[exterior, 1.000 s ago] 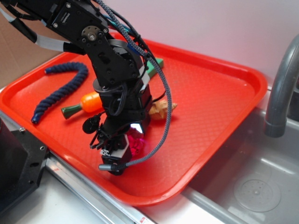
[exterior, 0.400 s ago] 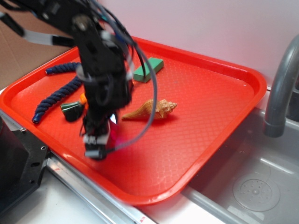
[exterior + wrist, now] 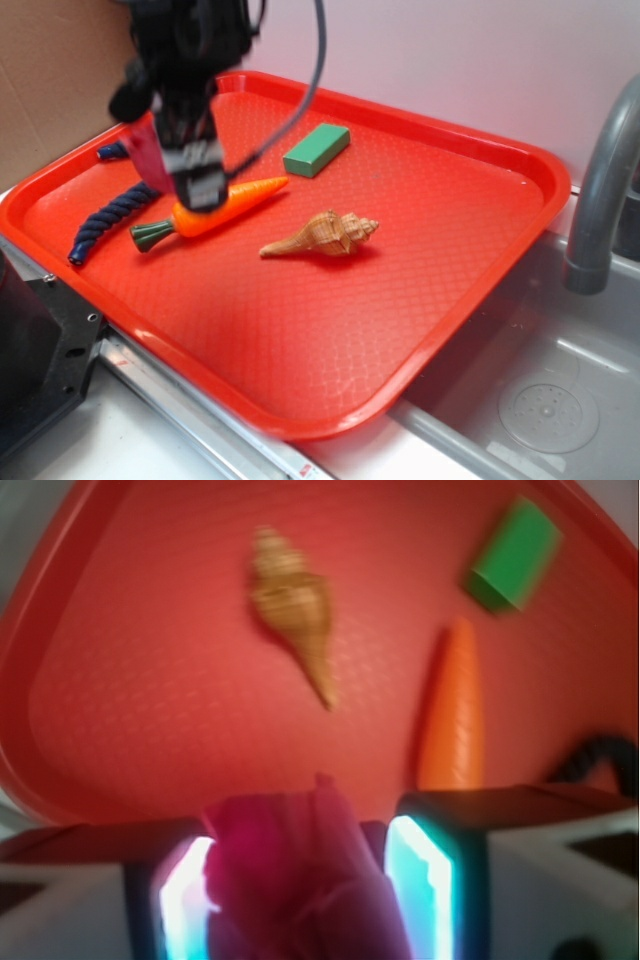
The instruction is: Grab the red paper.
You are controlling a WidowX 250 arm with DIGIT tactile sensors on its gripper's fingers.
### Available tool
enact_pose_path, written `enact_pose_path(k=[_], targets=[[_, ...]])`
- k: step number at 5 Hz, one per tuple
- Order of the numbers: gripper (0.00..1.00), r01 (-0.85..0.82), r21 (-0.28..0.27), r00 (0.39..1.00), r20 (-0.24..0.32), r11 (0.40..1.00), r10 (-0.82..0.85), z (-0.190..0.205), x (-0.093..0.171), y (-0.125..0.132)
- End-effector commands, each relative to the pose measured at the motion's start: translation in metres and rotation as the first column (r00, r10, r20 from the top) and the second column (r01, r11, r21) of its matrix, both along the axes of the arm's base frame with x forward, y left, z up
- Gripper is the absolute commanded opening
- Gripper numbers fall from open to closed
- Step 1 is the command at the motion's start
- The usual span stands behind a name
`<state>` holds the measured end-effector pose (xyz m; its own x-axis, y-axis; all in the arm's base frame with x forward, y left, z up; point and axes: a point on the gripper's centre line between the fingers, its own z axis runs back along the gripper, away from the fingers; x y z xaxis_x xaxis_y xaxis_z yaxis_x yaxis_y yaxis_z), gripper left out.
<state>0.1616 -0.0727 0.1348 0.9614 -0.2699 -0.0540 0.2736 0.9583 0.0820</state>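
At the upper left of the frame, the red paper (image 3: 300, 875) hangs clamped in the gripper (image 3: 172, 172), clear of the tray (image 3: 520, 160).

The crumpled ball sits squarely between the two pads (image 3: 415, 880), neither side nearer, so no further reach looks needed. Below lie the carrot (image 3: 225, 208), its long axis running lower left to upper right, a shell (image 3: 320, 234), green block (image 3: 316, 150) and blue rope (image 3: 108, 215).

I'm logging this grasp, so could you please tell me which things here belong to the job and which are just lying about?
Job: red paper, held in the gripper, jaws closed on it.

Lying about: carrot, shell, green block, blue rope, red tray.
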Motion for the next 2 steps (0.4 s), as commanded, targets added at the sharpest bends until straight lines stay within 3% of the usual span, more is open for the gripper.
enact_pose_path(k=[1,2], targets=[[0.0,-0.278,-0.125,0.95,0.113,0.952,0.292,0.0593,-0.0036,0.0117],[0.0,-0.314,-0.095,0.929,0.172,0.944,0.327,0.0597,-0.0039,0.0172]])
